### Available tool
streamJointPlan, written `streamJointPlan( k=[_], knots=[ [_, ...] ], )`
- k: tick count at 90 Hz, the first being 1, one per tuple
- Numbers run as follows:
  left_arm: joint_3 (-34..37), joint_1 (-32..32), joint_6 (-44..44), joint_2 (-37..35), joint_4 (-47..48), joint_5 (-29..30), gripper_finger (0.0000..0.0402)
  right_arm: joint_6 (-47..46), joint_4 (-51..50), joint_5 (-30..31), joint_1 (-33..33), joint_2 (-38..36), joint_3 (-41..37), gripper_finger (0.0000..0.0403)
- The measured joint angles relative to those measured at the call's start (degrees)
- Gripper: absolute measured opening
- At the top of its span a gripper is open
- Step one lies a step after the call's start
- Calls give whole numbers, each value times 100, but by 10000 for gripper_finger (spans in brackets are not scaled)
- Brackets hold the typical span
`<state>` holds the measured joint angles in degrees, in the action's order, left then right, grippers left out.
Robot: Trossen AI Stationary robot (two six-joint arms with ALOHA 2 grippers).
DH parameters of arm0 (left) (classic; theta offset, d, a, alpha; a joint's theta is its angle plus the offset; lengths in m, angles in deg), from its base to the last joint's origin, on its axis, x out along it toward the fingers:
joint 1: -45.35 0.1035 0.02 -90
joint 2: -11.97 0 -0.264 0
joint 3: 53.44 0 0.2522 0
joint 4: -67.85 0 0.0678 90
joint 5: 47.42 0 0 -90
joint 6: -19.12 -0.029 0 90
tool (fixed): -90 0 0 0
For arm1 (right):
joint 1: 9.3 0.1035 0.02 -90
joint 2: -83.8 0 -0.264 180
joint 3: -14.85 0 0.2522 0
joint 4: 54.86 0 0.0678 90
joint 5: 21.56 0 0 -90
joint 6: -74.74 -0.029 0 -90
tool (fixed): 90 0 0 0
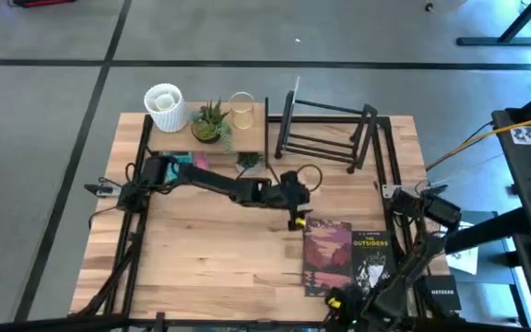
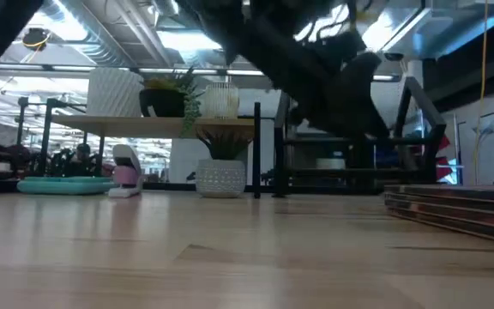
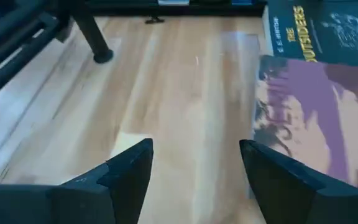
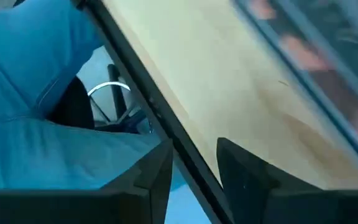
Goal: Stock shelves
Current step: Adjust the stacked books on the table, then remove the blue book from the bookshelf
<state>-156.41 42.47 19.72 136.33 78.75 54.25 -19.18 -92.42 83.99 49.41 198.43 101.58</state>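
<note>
Two books lie flat side by side near the table's right front: one with a red-purple cover (image 1: 328, 256) (image 3: 316, 112) and "The Outsiders" (image 1: 371, 260) (image 3: 328, 25). My left gripper (image 1: 297, 219) (image 3: 194, 168) hovers open over bare wood just left of the red-purple book, nothing between its fingers. The light-wood shelf (image 1: 178, 140) (image 2: 135, 126) stands far left on thin black legs. The black bar rack (image 1: 325, 129) (image 2: 350, 163) stands just right of it. My right gripper (image 1: 337, 300) (image 4: 194, 171) waits open at the table's near edge.
On the wood shelf stand a white ribbed vase (image 1: 165, 106), a potted plant (image 1: 210, 122) and a glass (image 1: 241, 109). A small white plant pot (image 2: 219, 176) sits on the table by the shelf. A person's blue-clad leg (image 4: 36, 93) shows beyond the near edge.
</note>
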Motion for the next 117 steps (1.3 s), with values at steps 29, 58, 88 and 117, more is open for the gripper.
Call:
streamJointPlan(
  k=[29, 58, 88, 117],
  knots=[
    [5, 112, 69, 694, -618, -570, 94, 308, 95, -201, -203, 203, 22, 110],
    [2, 36, 371, 851, -276, -1578, 35, 264, -24, -117, -203, 216, 22, 110],
    [-2, -252, 18, 731, 217, -903, 31, 229, -107, -49, -205, 238, 127, 110],
    [33, -590, -385, -637, 2141, 987, 31, 1543, -1791, 2112, -220, 251, 1587, 110]
  ],
)
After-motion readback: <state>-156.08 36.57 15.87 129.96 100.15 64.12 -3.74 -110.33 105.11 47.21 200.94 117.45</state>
